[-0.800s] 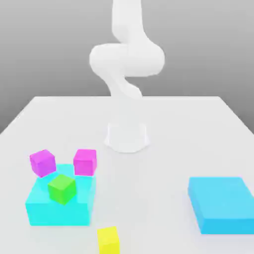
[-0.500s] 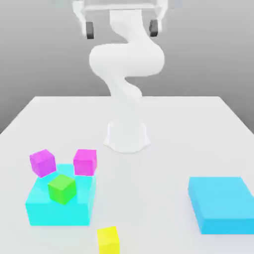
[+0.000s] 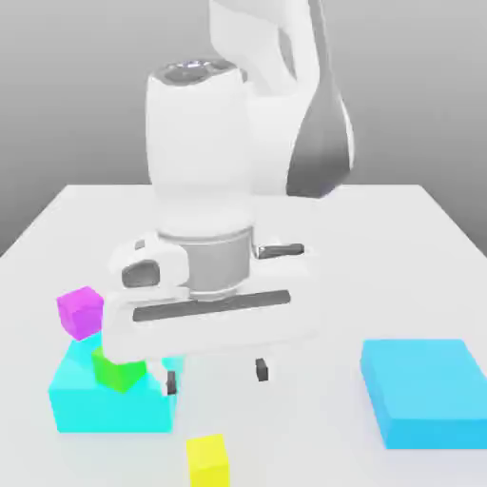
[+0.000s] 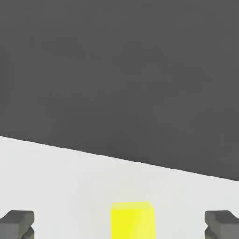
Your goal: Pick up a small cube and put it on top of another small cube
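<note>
White table, grey backdrop

small cube on table before the end effector, box behind-left, slab right

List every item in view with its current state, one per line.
gripper: fingers open, holding nothing, above the table
yellow cube: loose on the table, not grasped
purple cube: resting atop the cyan block
green cube: resting atop the cyan block
flat cyan block: lying on the table
</note>
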Robot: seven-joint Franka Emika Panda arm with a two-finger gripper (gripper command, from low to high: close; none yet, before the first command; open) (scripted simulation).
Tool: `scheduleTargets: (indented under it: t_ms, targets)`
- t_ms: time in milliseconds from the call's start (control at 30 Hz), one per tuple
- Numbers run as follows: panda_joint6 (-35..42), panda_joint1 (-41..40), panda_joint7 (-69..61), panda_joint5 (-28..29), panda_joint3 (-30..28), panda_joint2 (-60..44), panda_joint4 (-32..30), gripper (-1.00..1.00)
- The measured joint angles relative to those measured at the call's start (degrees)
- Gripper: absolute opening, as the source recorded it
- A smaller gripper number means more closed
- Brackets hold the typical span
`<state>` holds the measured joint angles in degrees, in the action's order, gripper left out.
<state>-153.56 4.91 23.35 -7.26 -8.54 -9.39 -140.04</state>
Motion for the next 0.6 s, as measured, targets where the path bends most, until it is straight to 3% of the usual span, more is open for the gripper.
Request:
scheduleTargets:
  t_ms: [233, 267, 467, 600]
  targets:
    - [-9.2, -2.4, -2.9, -1.1, 2.2, -14.4, 0.8, 0.00]
    - [-10.3, -2.8, -3.2, -1.6, 2.7, -15.9, 1.2, -1.00]
    - [-10.9, -3.1, -3.2, -1.6, 3.1, -16.6, 1.3, -1.00]
    - [-6.4, -1.9, -1.8, 0.3, 1.4, -10.9, 0.1, -1.00]
